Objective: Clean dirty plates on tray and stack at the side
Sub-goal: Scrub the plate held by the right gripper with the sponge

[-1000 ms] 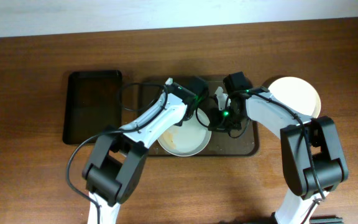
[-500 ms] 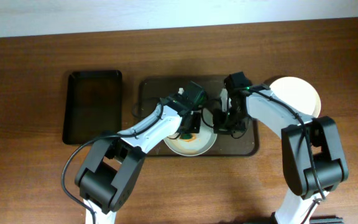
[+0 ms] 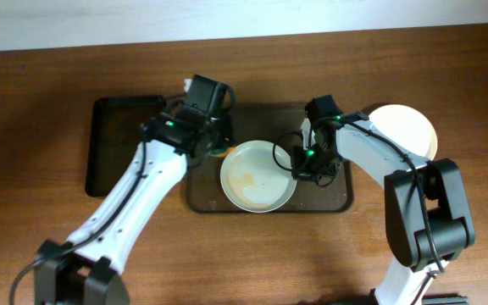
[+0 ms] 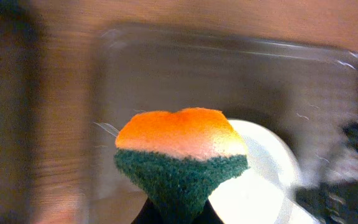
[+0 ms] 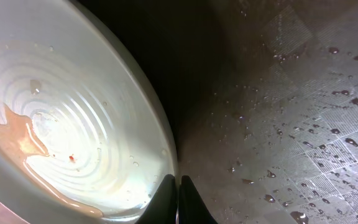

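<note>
Brown wooden bench (image 3: 41, 246) carries a large dark brown rectangular tray (image 3: 333, 200) with rounded corners, its surface beaded with water drops in the right wrist view. A round white shallow plate (image 3: 257, 176) sits near the tray's middle, with a pale, watery orange smear (image 3: 242, 180) spread across its left half. The right jaws are clenched on this plate's right rim. The left jaws are clenched on an orange-and-green sponge (image 4: 180, 152), held over the far left part of the tray, just beside the plate. A second round white plate (image 3: 409, 127) lies on the bench just right of the tray. A smaller, narrower black tray (image 3: 125, 148) rests on the bench to the left.
</note>
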You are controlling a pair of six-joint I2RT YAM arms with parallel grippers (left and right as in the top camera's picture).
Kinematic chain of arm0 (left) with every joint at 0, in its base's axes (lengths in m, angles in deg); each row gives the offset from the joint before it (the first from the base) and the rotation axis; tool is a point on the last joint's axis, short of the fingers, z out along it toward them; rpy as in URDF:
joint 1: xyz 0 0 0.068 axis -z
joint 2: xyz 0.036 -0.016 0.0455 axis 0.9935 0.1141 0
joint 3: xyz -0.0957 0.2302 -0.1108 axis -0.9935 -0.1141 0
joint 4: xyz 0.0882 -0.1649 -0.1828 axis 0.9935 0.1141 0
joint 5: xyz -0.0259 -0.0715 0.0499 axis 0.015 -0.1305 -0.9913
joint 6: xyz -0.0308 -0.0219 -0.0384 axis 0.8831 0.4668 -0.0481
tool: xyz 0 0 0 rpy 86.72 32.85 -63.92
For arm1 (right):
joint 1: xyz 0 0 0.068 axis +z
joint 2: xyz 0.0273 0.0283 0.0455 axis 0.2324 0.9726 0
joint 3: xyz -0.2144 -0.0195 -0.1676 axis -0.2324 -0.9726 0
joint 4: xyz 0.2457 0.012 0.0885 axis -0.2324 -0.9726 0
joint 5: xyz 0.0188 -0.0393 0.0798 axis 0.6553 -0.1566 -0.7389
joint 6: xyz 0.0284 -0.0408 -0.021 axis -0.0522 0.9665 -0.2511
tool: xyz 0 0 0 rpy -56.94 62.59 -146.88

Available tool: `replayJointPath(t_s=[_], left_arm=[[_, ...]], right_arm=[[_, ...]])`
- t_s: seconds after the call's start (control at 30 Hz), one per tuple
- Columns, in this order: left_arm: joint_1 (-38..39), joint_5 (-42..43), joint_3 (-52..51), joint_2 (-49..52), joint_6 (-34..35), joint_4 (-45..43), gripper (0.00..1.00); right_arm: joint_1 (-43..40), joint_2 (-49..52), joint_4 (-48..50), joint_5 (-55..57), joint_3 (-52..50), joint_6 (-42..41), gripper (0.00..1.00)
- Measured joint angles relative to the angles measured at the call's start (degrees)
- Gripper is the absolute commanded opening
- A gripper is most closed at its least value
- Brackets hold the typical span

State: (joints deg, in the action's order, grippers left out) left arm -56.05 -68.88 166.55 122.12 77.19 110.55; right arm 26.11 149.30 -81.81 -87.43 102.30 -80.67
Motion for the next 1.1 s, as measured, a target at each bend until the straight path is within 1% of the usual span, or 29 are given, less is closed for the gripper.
replayJointPath(t_s=[0.07,0.13,0.17,0.23,0.37,0.47,0.5,0.53,0.57,0.6,0.67,0.7,0.73,0.8,0.9,0.97,1.03,1.1], left_arm=[[2.5,6.8,-2.2,5.4,1.6,-1.9,0.00],[5.3,9.5,-2.6,11.7,4.7,-4.9,0.00],[7.4,12.3,-2.7,16.5,6.0,-8.3,0.00],[8.1,17.3,-3.2,19.2,6.8,-11.7,0.00],[8.0,20.1,-3.2,21.3,7.0,-12.6,0.00],[8.0,20.5,-2.8,22.0,7.0,-12.7,0.00],[8.1,19.5,-2.5,22.1,5.6,-12.2,0.00],[8.1,17.3,-2.1,22.1,4.3,-11.5,0.06],[8.3,11.8,-1.4,22.1,3.5,-10.1,0.28],[8.3,4.9,-0.8,22.0,2.5,-9.2,0.29],[8.2,-3.9,-0.5,21.8,1.3,-8.5,0.23],[8.2,-5.9,-0.5,21.8,0.9,-8.3,0.17],[8.2,-7.3,-0.5,21.8,0.7,-8.1,0.01],[8.2,-8.2,-0.5,21.7,0.5,-7.3,0.00],[6.9,-8.8,-1.2,19.7,0.3,-2.3,0.00],[6.3,-10.0,-2.0,14.1,0.3,-0.4,0.00],[6.0,-8.0,-2.0,10.7,0.3,-0.5,0.00],[6.2,-3.9,-2.0,11.5,0.4,-0.7,0.00]], right_arm=[[0.0,0.0,-0.1,0.0,0.0,-0.9,0.04],[0.0,0.0,-0.1,0.0,0.0,-1.0,0.04],[0.0,0.0,-0.1,0.0,0.1,-1.1,0.04],[0.0,0.0,-0.1,0.4,0.1,-1.2,0.04],[0.0,0.0,0.0,0.7,0.1,-1.3,0.04],[0.0,0.0,0.0,0.7,0.1,-1.6,0.04],[0.0,0.0,-0.1,0.7,0.1,-1.7,0.04],[0.0,0.0,-0.1,0.7,0.1,-1.7,0.04],[0.0,0.0,-0.1,0.7,0.1,-1.7,0.04],[0.0,0.0,0.0,0.7,0.1,-1.6,0.04],[0.0,0.0,0.0,0.7,0.1,-1.7,0.04],[0.0,0.0,0.0,0.7,0.1,-1.7,0.04],[0.0,0.0,0.0,0.7,0.1,-1.6,0.04],[0.0,0.0,0.0,0.7,0.1,-1.6,0.04],[0.0,0.0,0.0,0.7,0.1,-1.6,0.04],[0.0,0.0,0.0,0.7,0.1,-1.6,0.04],[0.0,0.0,0.0,0.7,0.1,-1.6,0.04],[0.0,0.0,0.0,0.7,0.1,-1.5,0.04]])
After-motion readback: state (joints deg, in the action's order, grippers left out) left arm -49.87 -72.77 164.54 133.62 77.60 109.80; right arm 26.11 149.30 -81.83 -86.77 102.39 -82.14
